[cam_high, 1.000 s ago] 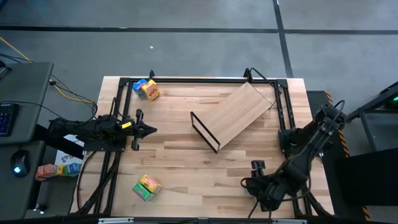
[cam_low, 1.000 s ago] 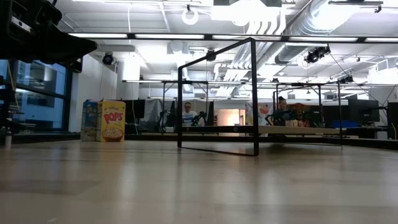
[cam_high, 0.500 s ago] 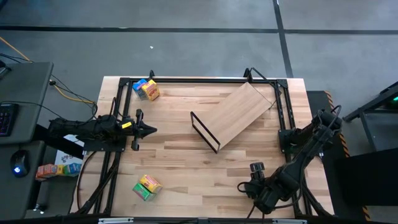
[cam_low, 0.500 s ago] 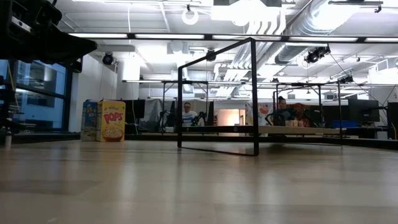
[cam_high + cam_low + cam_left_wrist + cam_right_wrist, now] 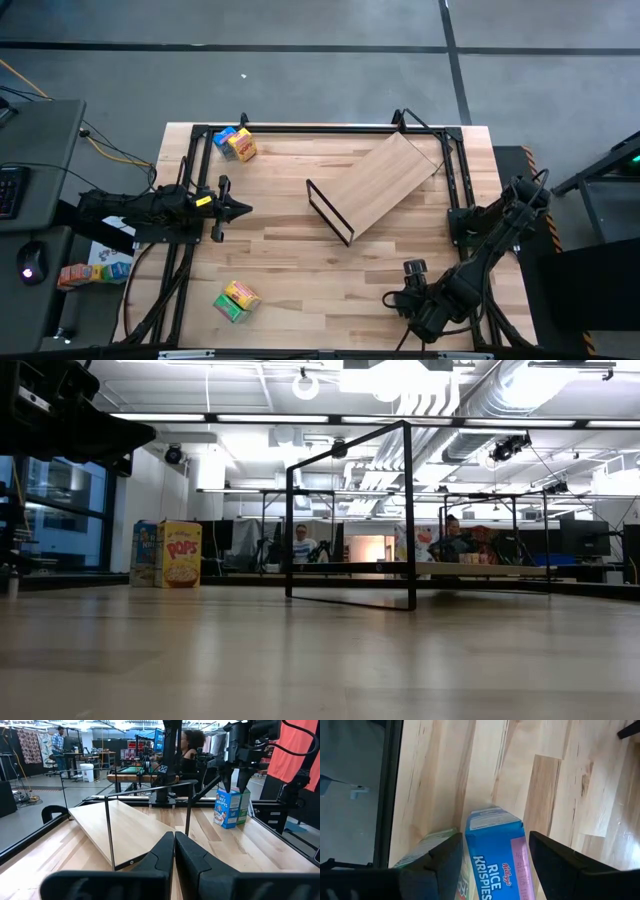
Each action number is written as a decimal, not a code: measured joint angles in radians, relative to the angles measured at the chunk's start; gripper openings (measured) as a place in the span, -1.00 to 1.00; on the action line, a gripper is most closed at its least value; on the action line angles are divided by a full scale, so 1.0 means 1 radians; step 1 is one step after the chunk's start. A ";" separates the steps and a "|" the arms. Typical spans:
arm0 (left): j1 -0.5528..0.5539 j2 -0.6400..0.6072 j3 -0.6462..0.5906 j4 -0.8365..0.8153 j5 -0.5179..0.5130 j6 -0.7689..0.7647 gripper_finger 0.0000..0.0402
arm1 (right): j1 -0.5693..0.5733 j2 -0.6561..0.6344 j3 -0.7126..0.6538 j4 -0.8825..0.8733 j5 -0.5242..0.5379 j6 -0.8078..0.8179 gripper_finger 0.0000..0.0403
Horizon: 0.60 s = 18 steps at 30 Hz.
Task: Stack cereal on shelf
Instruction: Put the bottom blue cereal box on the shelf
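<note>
My left pincer (image 5: 236, 208) hangs over the left side of the desk (image 5: 300, 260), pinched tight on nothing. It waits there.

Two pairs of cereal boxes stand on that same side. A blue and yellow pair (image 5: 235, 143) is at the far left corner and a yellow and green pair (image 5: 235, 300) at the near left edge, each well apart from the shelf.

The shelf (image 5: 385, 178) lies flat and askew in the middle of the desk. It has a black frame (image 5: 330, 212) at each end, and no box is on it yet.

My right pincer (image 5: 495, 837) points down at the near right of the desk. Its jaws are spread a little wider than the blue box (image 5: 495, 870) below them. They seem poised at its top, not clamped, though I cannot tell whether a finger brushes the card. A green box (image 5: 427, 852) stands touching the blue one, so one finger has to slip between the two.

I judge these boxes light, hollow and easily dented, with glossy faces that could slide in a weak grip. They are tall for their footprint, so a nudge would tip them. I would take the blue one across its two broad faces, near the top but below the flap. I would squeeze only enough to carry it and lift straight up, so the green one stays standing.
</note>
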 joint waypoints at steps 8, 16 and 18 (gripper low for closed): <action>0.000 0.000 0.000 0.000 0.000 0.000 -0.96 | 0.000 0.013 0.000 -0.020 0.009 0.002 0.04; 0.000 0.000 0.000 0.000 0.000 0.000 -0.96 | 0.000 0.049 -0.001 -0.037 -0.032 -0.001 0.04; 0.000 0.000 0.000 0.000 0.000 0.000 -0.96 | 0.000 0.051 -0.001 -0.036 -0.032 -0.001 0.04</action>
